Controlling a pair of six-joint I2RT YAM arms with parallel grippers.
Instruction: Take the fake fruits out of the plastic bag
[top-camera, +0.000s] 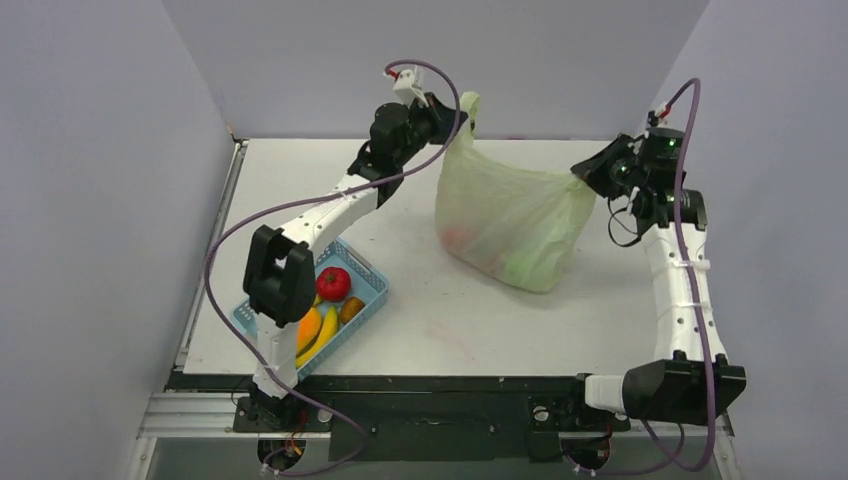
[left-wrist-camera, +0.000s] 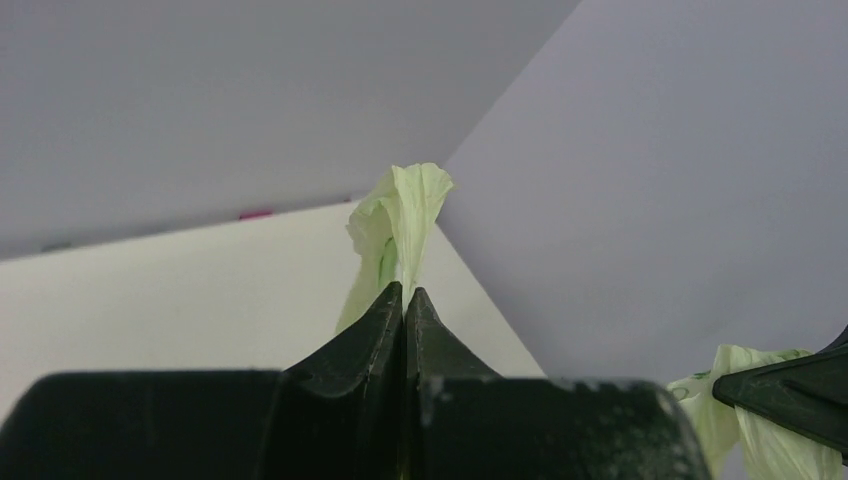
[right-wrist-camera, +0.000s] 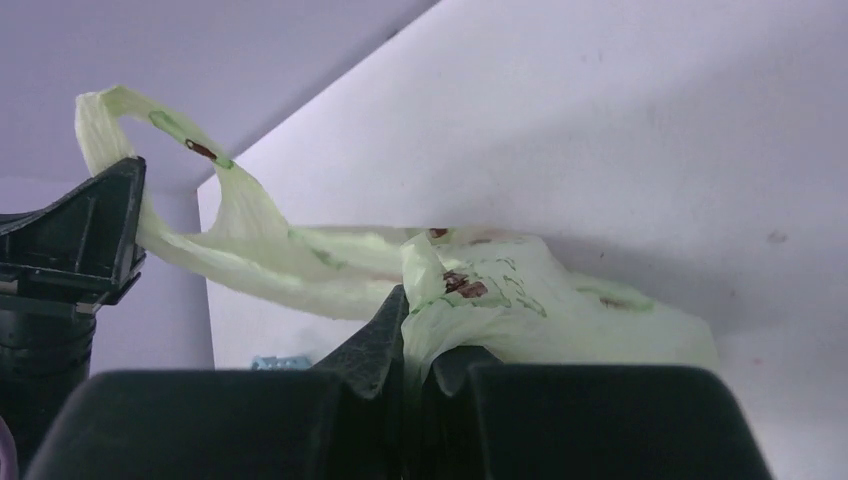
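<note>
Though unseen by wrists, fake fruits (top-camera: 457, 238) show overhead in plastic bag (top-camera: 522, 200).

Fruits (top-camera: 457, 238) in bag (top-camera: 510, 212), basket (top-camera: 373, 273) left

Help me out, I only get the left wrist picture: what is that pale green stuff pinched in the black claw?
Observer: A handle of the plastic bag. From above, the left claw holds it up and the bag's wide body hangs down toward the table.
Operator: Is anything in the bag?
Observer: Yes, a reddish fake fruit and a green fake fruit show through its thin wall.
Operator: And the black thing at my lower right?
Observer: That is the right claw. Its own camera shows it shut on the bag's other side, where the plastic has small brown and green prints.
</note>
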